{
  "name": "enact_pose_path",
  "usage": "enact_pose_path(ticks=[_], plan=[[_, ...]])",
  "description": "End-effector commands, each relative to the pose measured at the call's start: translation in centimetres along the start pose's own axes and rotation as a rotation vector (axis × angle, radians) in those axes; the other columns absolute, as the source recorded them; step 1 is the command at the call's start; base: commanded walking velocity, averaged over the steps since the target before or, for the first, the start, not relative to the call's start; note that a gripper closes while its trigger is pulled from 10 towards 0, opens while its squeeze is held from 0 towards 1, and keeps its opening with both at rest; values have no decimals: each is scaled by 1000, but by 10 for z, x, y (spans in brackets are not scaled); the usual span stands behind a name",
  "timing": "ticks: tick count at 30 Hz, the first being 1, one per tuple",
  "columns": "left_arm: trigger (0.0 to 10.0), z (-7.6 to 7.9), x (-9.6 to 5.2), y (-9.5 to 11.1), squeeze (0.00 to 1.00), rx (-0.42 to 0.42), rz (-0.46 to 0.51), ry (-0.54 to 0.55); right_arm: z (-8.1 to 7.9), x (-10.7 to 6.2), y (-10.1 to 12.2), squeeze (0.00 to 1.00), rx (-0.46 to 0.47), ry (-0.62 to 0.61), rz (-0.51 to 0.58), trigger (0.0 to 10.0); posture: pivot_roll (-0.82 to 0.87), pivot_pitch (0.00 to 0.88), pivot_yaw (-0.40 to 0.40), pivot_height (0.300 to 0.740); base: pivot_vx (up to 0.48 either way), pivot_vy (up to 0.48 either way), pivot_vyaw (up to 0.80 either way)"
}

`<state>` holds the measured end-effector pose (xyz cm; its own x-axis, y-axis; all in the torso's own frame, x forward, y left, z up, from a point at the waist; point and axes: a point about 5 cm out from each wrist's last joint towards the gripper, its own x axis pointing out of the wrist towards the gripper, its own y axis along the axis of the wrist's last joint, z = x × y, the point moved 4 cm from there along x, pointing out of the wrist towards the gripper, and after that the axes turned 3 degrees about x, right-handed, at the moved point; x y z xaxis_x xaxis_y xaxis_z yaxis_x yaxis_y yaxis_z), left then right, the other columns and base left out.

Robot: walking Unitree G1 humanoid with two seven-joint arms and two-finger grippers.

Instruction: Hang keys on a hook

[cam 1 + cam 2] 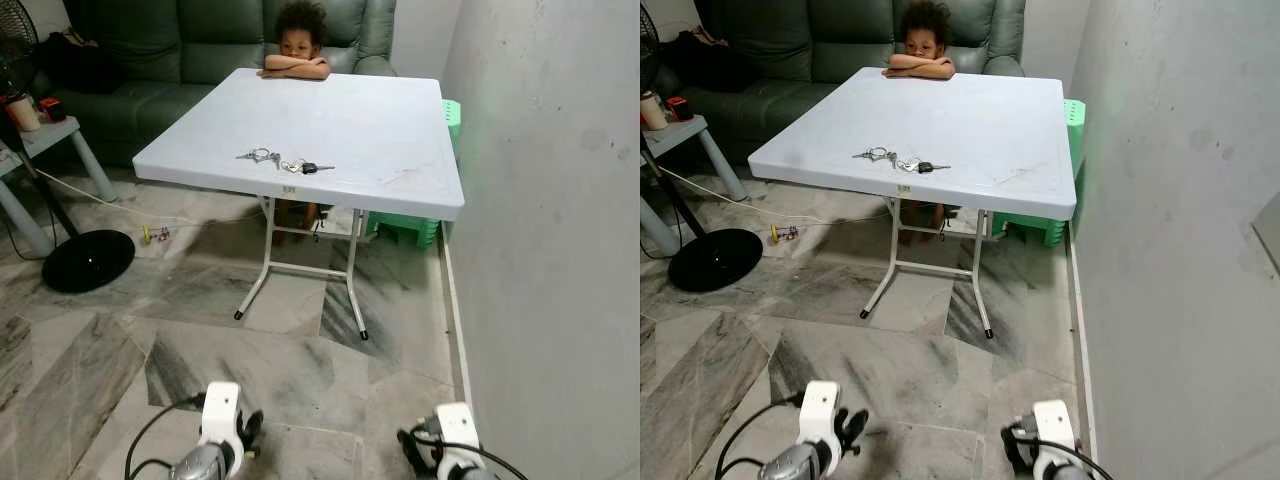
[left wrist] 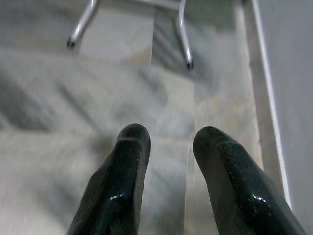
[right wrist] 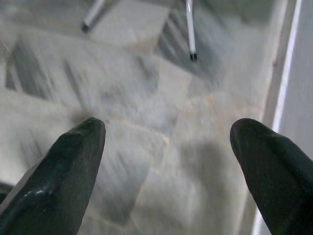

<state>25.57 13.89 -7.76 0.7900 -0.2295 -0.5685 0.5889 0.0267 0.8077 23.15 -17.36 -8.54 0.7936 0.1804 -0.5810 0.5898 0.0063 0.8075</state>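
Nothing of the task looks done yet: the bunch of silver keys with a black-headed key (image 1: pixel 285 161) lies flat on the pale square plastic folding table (image 1: pixel 400 140), toward its near edge and a little left of centre, untouched and well apart from both arms. No hook can be made out in any view, so where the keys should hang is not clear from here.

The left gripper (image 2: pixel 168 161) hangs low over the grey marble floor (image 1: pixel 300 370), near the camera, its two black fingers a small gap apart and holding nothing. The right gripper (image 3: pixel 168 147) hangs likewise on the right, near the grey wall (image 1: pixel 560 250), fingers spread wide and empty.

A person (image 1: pixel 298 45) sits at the far side, arms folded on the table edge, before a dark green sofa (image 1: pixel 180 45).

What remains, as I judge it: approach the table, grasp the keys, find a hook, hang them
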Motion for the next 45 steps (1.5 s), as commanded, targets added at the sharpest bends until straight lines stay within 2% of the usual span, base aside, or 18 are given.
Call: enact_pose_path(ticks=[1, 6, 8, 10, 14, 16, 19, 20, 23, 25, 30, 31, 33, 35, 36, 37, 39, 45], plan=[[10000, 2, 3, 16, 0, -3, 69, -14, -2, 3, 14, 0, 29, 7, 71, 10000, 77, 0, -23, 740, 0, 0, 0], [10000, 12, 8, 52, 0, -5, 235, -61, -26, 12, 55, 0, 36, 93, 255, 10000, 76, 0, -21, 740, 0, 0, 0], [10000, 14, 9, 61, 0, 13, 266, -73, -30, 13, 68, 0, 23, 113, 309, 10000, 76, 0, -21, 740, 0, 0, 0], [10000, 18, 10, 75, 0, 11, 317, -100, -32, 15, 90, 0, 29, 126, 383, 10000, 76, 0, -21, 740, 0, 0, 0], [10000, 19, 10, 90, 0, -4, 371, -112, -33, 15, 107, 0, 42, 138, 437, 10000, 76, 0, -21, 740, 0, 0, 0], [10000, 19, 10, 113, 0, -15, 451, -105, -37, 16, 126, 0, 48, 166, 483, 10000, 80, 0, -18, 740, 0, 0, 0], [10000, 20, 8, 135, 0, -2, 519, -93, -37, 15, 144, 0, -3, 156, 528, 10000, 83, 0, -20, 740, 0, 0, 0], [10000, 20, 8, 135, 0, -2, 519, -93, -37, 15, 144, 0, -3, 156, 528, 10000, 83, 0, -20, 740, 0, 0, 0], [10000, 20, 6, 155, 0, 2, 581, -83, -36, 11, 165, 0, -56, 113, 605, 10000, 82, 0, -14, 740, 0, 0, 0], [10000, 19, 3, 176, 0, 13, 635, -68, -41, 3, 187, 0, -52, 140, 687, 10000, 81, 0, -12, 740, 0, 0, 0], [10000, 23, -1, 198, 0, 15, 681, -93, -48, -3, 205, 0, -13, 205, 716, 10000, 83, 0, -13, 740, 0, 0, 0], [10000, 23, -2, 208, 0, 1, 699, -98, -46, -5, 216, 0, 31, 208, 732, 10000, 82, 0, -12, 740, 0, 0, 0], [10000, 24, -3, 211, 0, -11, 703, -108, -45, -6, 220, 0, 45, 202, 740, 10000, 82, 0, -12, 740, 0, 0, 0], [10000, 23, -4, 220, 0, -28, 707, -70, -46, -13, 234, 0, -23, 170, 782, 10000, 80, 0, -12, 740, 0, 0, 0], [10000, 23, -4, 220, 0, -28, 707, -70, -46, -13, 234, 0, -23, 170, 782, 10000, 80, 0, -12, 740, 0, 0, 0], [10000, 26, -6, 224, 0, -43, 713, -78, -48, -18, 240, 0, -65, 171, 807, 10000, 80, 0, -12, 740, 0, 0, 0], [10000, 30, -8, 225, 0, -45, 708, -73, -43, -20, 242, 0, -93, 117, 800, 10000, 77, 0, -13, 740, 0, 0, 0], [10000, 33, -13, 225, 0, -60, 712, -79, -35, -25, 241, 0, -47, 71, 794, 10000, 79, 0, -23, 740, 0, 0, 0]])
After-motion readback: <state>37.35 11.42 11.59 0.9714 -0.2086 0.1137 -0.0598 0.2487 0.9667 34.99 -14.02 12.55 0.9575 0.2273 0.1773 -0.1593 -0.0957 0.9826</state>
